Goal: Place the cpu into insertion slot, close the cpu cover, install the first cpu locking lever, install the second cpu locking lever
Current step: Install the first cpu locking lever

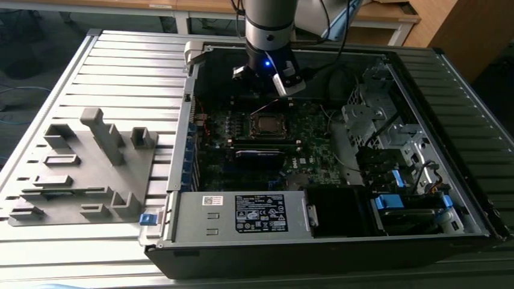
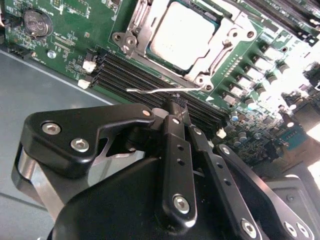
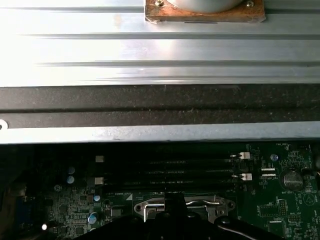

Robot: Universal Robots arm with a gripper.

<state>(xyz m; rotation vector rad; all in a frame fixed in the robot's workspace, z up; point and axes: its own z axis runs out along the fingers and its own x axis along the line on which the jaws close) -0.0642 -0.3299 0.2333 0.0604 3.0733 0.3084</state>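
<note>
The cpu (image 2: 186, 31), a grey metal square, sits in the insertion slot (image 1: 268, 124) on the green motherboard. The shiny cpu cover (image 2: 231, 37) lies flat over the cpu's edges. A thin silver locking lever (image 2: 150, 90) stands raised at the socket's far side, its free end sticking out past the frame. In the second wrist view my gripper (image 2: 175, 106) has its black fingers (image 2: 176, 150) pressed together, tips right at this lever; whether they touch it I cannot tell. In the exterior view the gripper (image 1: 271, 90) hangs just behind the slot. The socket's edge (image 3: 182, 204) also appears in the first wrist view.
The open computer case (image 1: 192, 198) lies on a ribbed metal table. Black memory slots (image 2: 130, 75) run beside the socket, and a memory stick (image 1: 259, 153) lies in front of it. A labelled metal box (image 1: 241, 214) fills the case front. A grey fixture plate (image 1: 80, 174) lies at the exterior view's left.
</note>
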